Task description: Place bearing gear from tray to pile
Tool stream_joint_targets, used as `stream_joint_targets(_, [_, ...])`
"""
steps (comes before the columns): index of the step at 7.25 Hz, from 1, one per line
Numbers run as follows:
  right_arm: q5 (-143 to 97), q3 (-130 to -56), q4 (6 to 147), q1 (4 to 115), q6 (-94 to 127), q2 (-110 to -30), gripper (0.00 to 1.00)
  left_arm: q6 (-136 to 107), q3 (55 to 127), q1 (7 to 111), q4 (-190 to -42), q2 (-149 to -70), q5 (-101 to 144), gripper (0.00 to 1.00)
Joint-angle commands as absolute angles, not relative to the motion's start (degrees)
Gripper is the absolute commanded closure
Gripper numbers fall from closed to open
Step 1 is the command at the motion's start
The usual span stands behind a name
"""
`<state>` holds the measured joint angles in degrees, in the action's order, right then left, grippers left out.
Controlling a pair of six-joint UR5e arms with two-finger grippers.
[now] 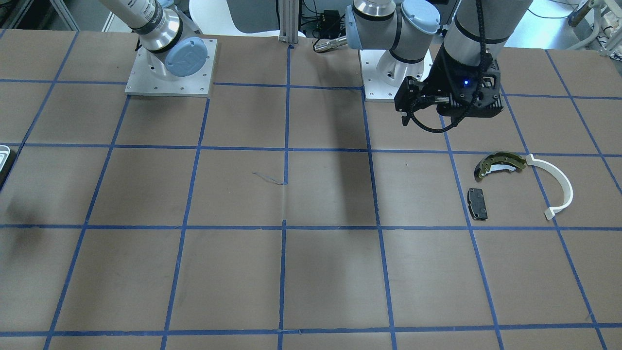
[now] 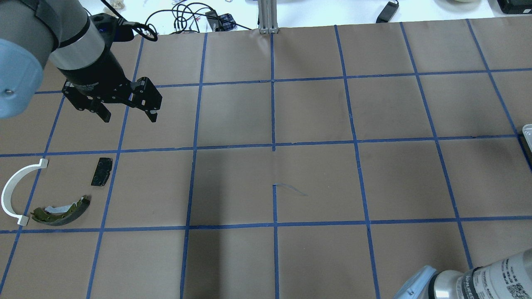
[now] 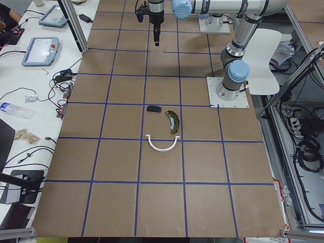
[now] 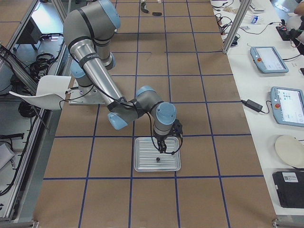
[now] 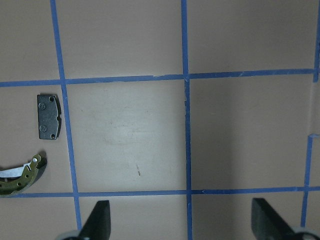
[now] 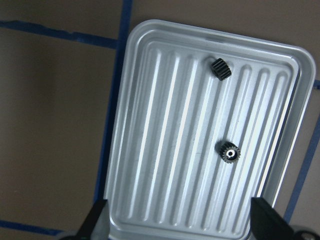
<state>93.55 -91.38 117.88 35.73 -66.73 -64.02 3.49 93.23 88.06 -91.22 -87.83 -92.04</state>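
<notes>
A ribbed white tray point(image 6: 150, 150) lies under my right gripper point(image 6: 182, 225), which is open and empty above it. Two small black bearing gears lie in the tray: one point(image 6: 229, 152) with a silver bore, one point(image 6: 220, 68) nearer the far rim. The right side view shows the tray point(image 4: 142, 164) too. The pile lies at the table's other end: olive brake shoe point(image 2: 62, 211), black brake pad point(image 2: 102, 171), white half-ring point(image 2: 16, 191). My left gripper point(image 2: 126, 116) is open and empty, hovering beyond the pad.
The brown table carries a grid of blue tape. Only the tray's corner point(image 2: 528, 133) shows at the overhead view's right edge. An aluminium post point(image 2: 268, 16) stands at the far edge. Operator tables with tablets point(image 4: 268, 59) run along the far side.
</notes>
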Motion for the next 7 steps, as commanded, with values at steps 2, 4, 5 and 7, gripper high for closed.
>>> stream_joint_targets(2, [93.5,-91.3,126.8,35.2,-75.1,-57.6,0.01,3.3,92.6,88.1,-90.9,-88.6,-91.8,0.00])
stream_joint_targets(4, [93.4,-91.4,126.9,34.5,-78.0,-57.2,0.11,3.8,93.3,88.0,-90.9,-87.8,-91.9,0.00])
stream_joint_targets(5, [93.5,-91.4,127.0,34.0,-78.3,-56.6,0.13,3.4,93.2,88.0,-90.8,-88.2,-91.9,0.00])
stream_joint_targets(7, [93.4,-91.3,127.1,33.9,-79.6,-56.0,0.18,3.3,93.3,88.0,-90.9,-88.2,-92.0,0.00])
